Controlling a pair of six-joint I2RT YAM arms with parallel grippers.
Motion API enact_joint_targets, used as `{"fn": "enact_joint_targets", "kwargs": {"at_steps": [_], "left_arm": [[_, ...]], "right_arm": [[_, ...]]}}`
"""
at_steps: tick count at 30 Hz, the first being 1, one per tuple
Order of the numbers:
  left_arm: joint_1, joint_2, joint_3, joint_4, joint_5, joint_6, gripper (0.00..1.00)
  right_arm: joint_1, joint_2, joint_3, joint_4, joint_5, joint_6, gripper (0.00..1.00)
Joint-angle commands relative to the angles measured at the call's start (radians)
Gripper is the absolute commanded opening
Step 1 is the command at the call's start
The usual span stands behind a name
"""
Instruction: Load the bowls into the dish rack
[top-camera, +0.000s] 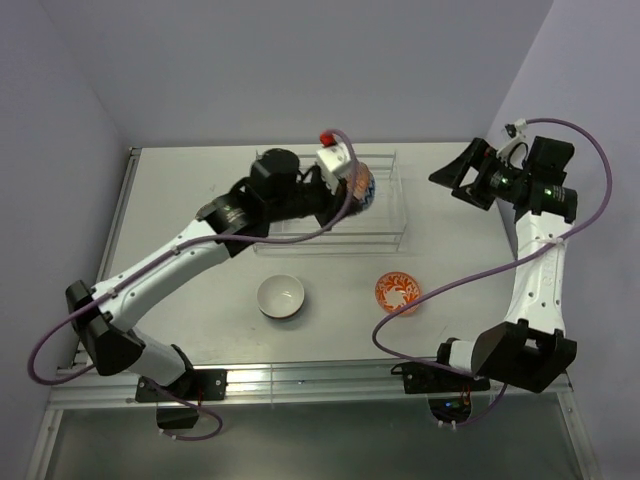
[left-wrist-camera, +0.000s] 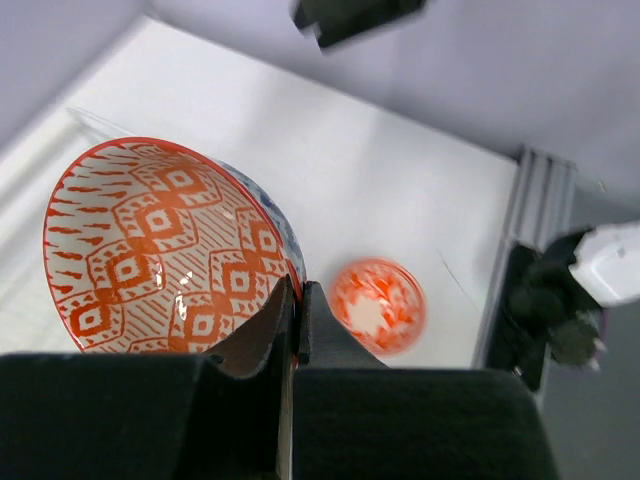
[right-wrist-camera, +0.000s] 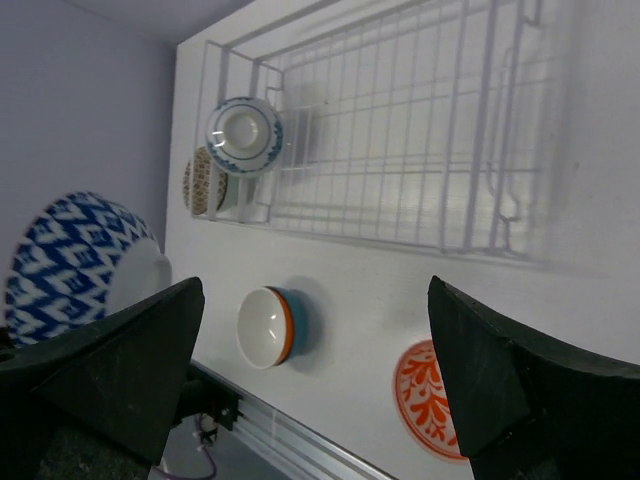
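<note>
Left gripper (left-wrist-camera: 297, 290): fingers pinched together on the rim of a round ceramic bowl (left-wrist-camera: 160, 250), orange-red diamonds inside, blue outside. It is held tilted over the right half of the clear thin-barred dish rack (top-camera: 385, 236). White round bowl (top-camera: 281, 296) and orange-red patterned bowl (top-camera: 398, 292) sit on the table (top-camera: 200, 200) in front of the rack. Right gripper (top-camera: 455, 180): spread wide, empty, right of the rack.

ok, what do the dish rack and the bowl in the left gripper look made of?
The bowl in the left gripper: probably glazed ceramic, glossy; glare spots sit on the painted orange-red pattern inside. The dish rack: thin pale bars you can see through; coated wire or clear plastic, can't tell which.
</note>
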Motion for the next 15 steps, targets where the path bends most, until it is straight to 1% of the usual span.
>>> {"fn": "enact_joint_targets", "kwargs": {"at_steps": [1, 2, 6, 7, 8, 12, 15], "left_arm": [[0.077, -0.061, -0.002, 0.125, 0.004, -0.017, 0.00], [0.093, -0.066, -0.002, 0.132, 0.012, -0.026, 0.00], [0.178, -0.098, -0.044, 0.172, 0.037, -0.052, 0.00], [0.190, -0.101, -0.054, 0.183, 0.049, -0.061, 0.00], [0.202, -0.106, -0.061, 0.189, 0.057, -0.079, 0.00], [0.265, -0.118, -0.112, 0.234, 0.095, -0.132, 0.00], [0.298, -0.118, -0.130, 0.255, 0.124, -0.164, 0.00]], "right_arm": [[0.087, 0.036, 0.064, 0.172, -0.012, 0.138, 1.00], [0.135, 0.054, 0.078, 0.193, -0.010, 0.177, 1.00], [0.230, 0.105, 0.106, 0.323, -0.024, 0.272, 1.00], [0.248, 0.114, 0.113, 0.342, -0.004, 0.292, 1.00], [0.265, 0.137, 0.132, 0.348, 0.008, 0.330, 1.00], [0.382, 0.198, 0.184, 0.371, 0.019, 0.356, 1.00], [0.443, 0.226, 0.178, 0.405, 0.020, 0.396, 1.00]]}}
